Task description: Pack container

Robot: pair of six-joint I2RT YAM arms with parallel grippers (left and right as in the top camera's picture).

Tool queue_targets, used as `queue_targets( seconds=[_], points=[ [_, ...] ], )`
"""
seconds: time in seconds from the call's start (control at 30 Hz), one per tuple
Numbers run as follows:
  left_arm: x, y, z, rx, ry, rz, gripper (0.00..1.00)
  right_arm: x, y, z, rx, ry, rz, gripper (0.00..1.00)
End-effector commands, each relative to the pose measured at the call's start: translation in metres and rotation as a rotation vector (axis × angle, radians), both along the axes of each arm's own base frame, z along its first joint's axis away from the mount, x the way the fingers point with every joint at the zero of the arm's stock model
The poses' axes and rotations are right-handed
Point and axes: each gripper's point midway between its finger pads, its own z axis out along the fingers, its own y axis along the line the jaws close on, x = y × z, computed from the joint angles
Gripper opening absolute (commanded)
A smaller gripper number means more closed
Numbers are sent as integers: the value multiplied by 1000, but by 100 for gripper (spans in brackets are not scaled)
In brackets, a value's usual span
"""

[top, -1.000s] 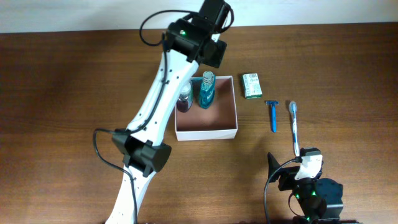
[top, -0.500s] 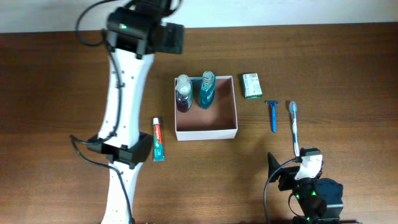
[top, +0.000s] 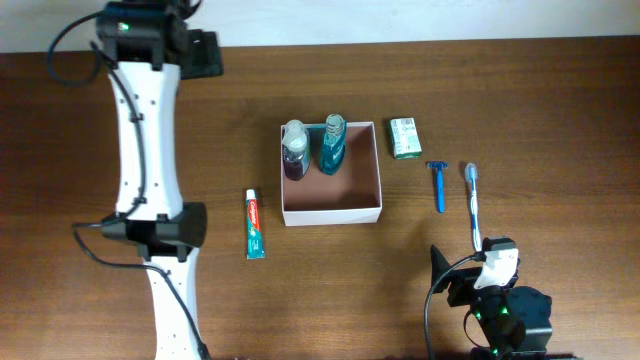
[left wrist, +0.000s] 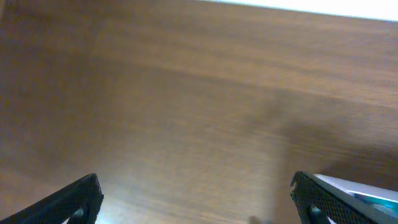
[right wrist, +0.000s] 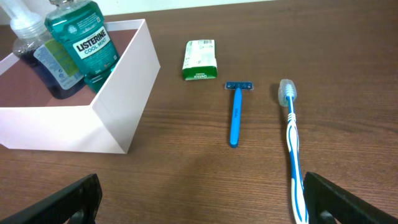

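Two bottles: the green bottle (right wrist: 81,43) and the purple bottle (right wrist: 34,56) stand upright and touching in the far-left corner of the container, which leaves most of the floor free for the flat items.
Container: the container (top: 350,190) sits mid-table, open side up, with white walls and a reddish-brown floor.
Writing: the green bottle reads "LISTERINE COOL MINT". The purple bottle's label is in view, but its print and the soap box print are too small to make out.
Right side: the soap box (top: 404,137), razor (top: 438,185) and toothbrush (top: 473,205) lie flat beside the container, none touching, probably the right arm's share.
Left side: the toothpaste (top: 254,224) lies flat just left of the container, on the left arm's side.
Left gripper: the left gripper (left wrist: 196,199) has its fingers wide apart and empty, over bare table (top: 500,100) at the far left, well apart from the container.
Right gripper: the right gripper (right wrist: 199,202) is spread wide and holds nothing, low at the near edge, facing the razor and toothbrush.
Progress: two of six items are in, so roughly a third is done.
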Motion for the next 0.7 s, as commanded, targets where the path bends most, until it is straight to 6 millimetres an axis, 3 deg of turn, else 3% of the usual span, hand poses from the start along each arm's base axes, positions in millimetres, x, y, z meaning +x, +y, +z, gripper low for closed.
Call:
queue_targets(
  seconds=[0.0,0.3,0.5,0.67],
  points=[
    [-4,29,-15,0,54,78,99,-1,3,-2,11,8,11,99],
    [-18,88,-61,-40,177,289,99,-1,3,-2,11,8,11,99],
    [-23,99,-75,-41,224,316,99,-1,2,-2,7,7,9,99],
    [-25,99,-76,-41,233,316,99,-1,2,-2,7,7,9,99]
  ],
)
